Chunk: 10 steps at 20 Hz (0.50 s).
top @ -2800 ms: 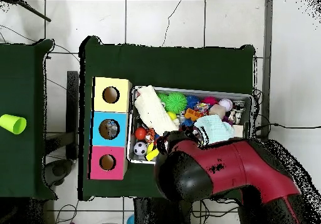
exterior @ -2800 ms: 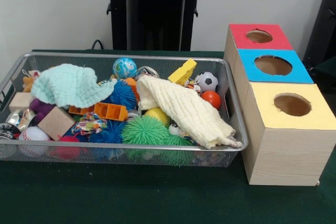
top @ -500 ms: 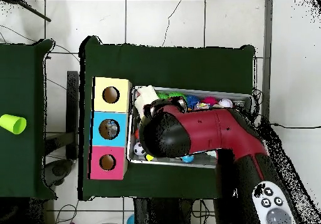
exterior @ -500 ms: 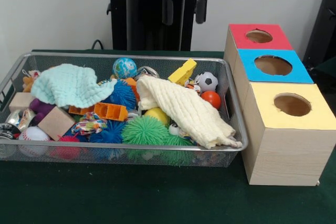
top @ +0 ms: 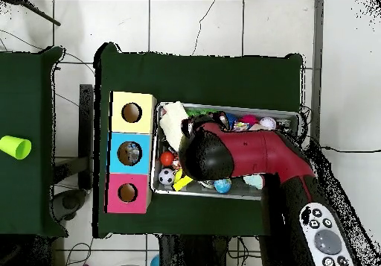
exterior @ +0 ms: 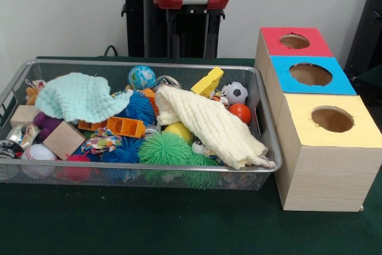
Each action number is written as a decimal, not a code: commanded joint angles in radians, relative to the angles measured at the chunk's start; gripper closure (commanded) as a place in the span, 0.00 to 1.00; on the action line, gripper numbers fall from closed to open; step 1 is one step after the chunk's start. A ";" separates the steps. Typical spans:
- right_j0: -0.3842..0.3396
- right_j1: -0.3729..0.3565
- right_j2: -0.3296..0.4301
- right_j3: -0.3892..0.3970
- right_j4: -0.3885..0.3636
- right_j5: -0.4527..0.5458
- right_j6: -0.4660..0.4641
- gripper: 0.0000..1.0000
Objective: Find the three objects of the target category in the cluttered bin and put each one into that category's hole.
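The bin of silver wire mesh is full of toys and sits left of three wooden boxes. The hole is in the blue top of the middle box; it also shows in the overhead view. My gripper hangs under its red head above the bin's far rim, open and empty, touching nothing. In the overhead view the red arm covers the bin's middle and hides the gripper. A soccer ball, an orange ball and a globe ball lie near the far side.
A cream cloth and a mint cloth cover other toys. Spiky green balls, a yellow block, a wooden block and a baseball lie in the bin. Red-topped and yellow-topped boxes flank the blue one.
The gripper has come down into the front view and shifted left; its red head now shows. In the overhead view the arm has swung across the bin. The toys have not moved.
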 commanded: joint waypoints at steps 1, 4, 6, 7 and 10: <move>0.017 0.057 -0.088 -0.034 0.008 -0.025 0.179 0.00; 0.027 0.055 -0.101 -0.032 0.012 -0.026 0.178 0.00; 0.033 0.055 -0.109 -0.035 0.016 -0.023 0.178 0.00; 0.036 0.056 -0.114 -0.035 0.019 -0.026 0.182 0.00; 0.053 0.059 -0.133 -0.044 0.022 -0.029 0.190 0.00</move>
